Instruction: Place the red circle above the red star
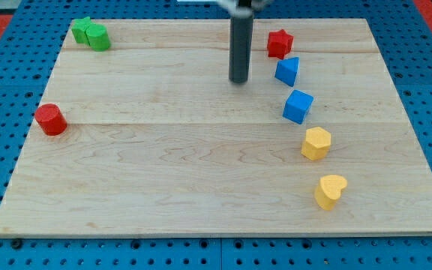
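Note:
The red circle lies near the board's left edge. The red star sits near the view's top, right of centre. My tip rests on the board left of and slightly below the red star, far to the right of the red circle, touching no block.
A blue triangle and a blue cube sit below the red star. A yellow hexagon and a yellow heart lie lower right. A green star and a green circle touch at top left. The wooden board lies on blue pegboard.

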Motion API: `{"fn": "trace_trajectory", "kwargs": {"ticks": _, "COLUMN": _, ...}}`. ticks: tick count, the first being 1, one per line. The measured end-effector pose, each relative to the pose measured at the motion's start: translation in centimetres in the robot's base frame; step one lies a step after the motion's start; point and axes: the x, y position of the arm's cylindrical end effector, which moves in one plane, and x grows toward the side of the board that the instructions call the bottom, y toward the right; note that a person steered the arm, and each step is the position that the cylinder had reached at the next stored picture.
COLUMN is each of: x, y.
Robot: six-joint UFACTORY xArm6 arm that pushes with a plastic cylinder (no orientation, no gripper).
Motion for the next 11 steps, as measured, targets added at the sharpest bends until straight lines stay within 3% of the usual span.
{"fn": "trace_trajectory", "kwargs": {"ticks": 1, "x": 5.9, "y": -13.2}}
{"fn": "trace_trajectory", "kwargs": {"ticks": 2, "x": 10.8, "y": -22.4}}
{"fn": "trace_trajectory", "kwargs": {"ticks": 3, "x": 9.8, "y": -29.5}}
{"fn": "trace_trajectory", "kwargs": {"ticks": 4, "x": 3.0, "y": -27.6}}
{"fn": "trace_trajectory", "kwargs": {"ticks": 5, "x": 0.1, "y": -19.6}}
{"fn": "trace_trajectory", "kwargs": {"ticks": 6, "x": 0.4, "y": -20.7}}
{"fn": "trace_trajectory", "kwargs": {"ticks": 7, "x": 4.1, "y": -25.3}}
{"fn": "trace_trajectory", "kwargs": {"ticks": 8, "x": -0.2, "y": -30.4}}
{"fn": "trace_trajectory", "kwargs": {"ticks": 10, "x": -6.0, "y": -10.0}}
{"fn": "trace_trajectory", "kwargs": {"ticks": 11, "x": -1.7, "y": -5.5}}
